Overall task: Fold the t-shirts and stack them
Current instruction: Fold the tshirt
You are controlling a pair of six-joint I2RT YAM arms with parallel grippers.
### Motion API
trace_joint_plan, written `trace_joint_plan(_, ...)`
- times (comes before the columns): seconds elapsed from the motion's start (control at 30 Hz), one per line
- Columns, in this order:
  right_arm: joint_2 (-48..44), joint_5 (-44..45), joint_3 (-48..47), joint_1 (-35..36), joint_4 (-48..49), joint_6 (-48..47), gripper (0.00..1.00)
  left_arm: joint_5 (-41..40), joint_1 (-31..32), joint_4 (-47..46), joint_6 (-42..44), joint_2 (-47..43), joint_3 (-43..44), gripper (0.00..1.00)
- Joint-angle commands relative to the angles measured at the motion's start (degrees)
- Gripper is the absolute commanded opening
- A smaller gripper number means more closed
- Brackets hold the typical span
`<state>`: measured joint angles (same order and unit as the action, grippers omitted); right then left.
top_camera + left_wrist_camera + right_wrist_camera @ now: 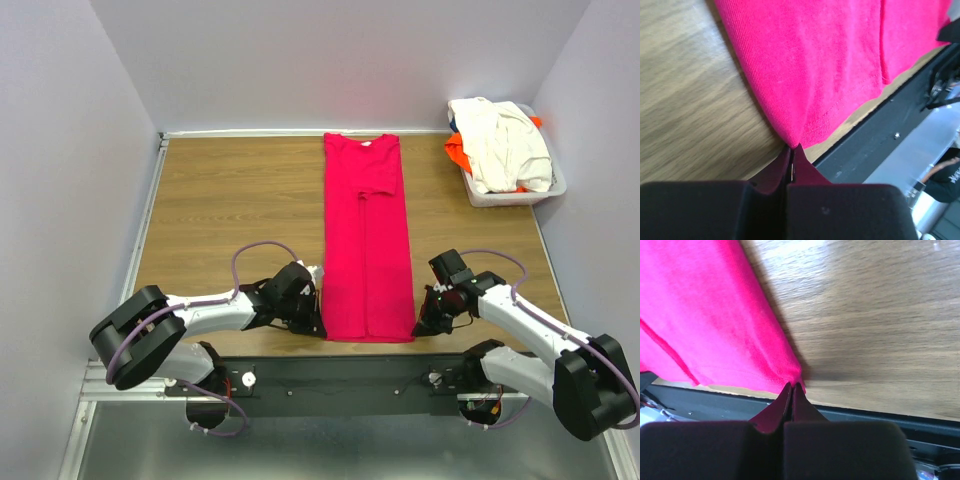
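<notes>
A black rail (340, 375) is seen along the near edge of the wood-grain tabletop (220, 200), which is enclosed by plain pale walls (300, 60). Just beyond the rail, the left fingers (771, 176) are clamped on the near left hem corner of the crimson-pink t-shirt (365, 240) — the right fingers (771, 415) on its near right corner. The shirt is laid flat as a long narrow strip from near edge to far edge, at the middle. At the far right corner a white basket (500, 197) is set, filled by a cream-white t-shirt (505, 140) heaped over an orange t-shirt (457, 152).
</notes>
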<state>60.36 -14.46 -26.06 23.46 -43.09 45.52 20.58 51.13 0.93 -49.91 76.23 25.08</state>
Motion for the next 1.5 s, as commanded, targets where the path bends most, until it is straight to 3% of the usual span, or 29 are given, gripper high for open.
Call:
trace_joint_plan(0.0,-2.52,-1.53,-1.10,0.79,1.08,-1.05,0.00,-3.34,0.37,6.71,2.89,-1.60,2.25,0.00)
trace_joint_plan(0.2,-4.98,0.04,-0.48,7.02,1.60,3.52,0.00,-3.97,0.54,10.50,2.63,-4.68,2.17,0.00)
trace_joint_plan(0.57,-6.74,7.15,-1.35,26.28,3.54,17.15,0.01,-5.98,6.96,13.48,-3.53,-11.71,0.23,0.00)
trace_joint_plan(0.8,-4.92,17.34,-10.48,26.28,0.46,15.57,0.00,-12.40,5.91,17.44,-0.46,-13.31,7.25,0.00)
trace_joint_plan(1.23,13.20,37.30,-26.84,23.91,0.90,10.83,0.01,-11.53,-8.67,13.67,9.56,-4.17,20.34,0.00)
trace_joint_plan(1.47,20.84,35.03,-32.20,13.91,8.45,3.19,0.00,-9.68,-13.43,10.06,11.33,6.03,29.30,0.00)
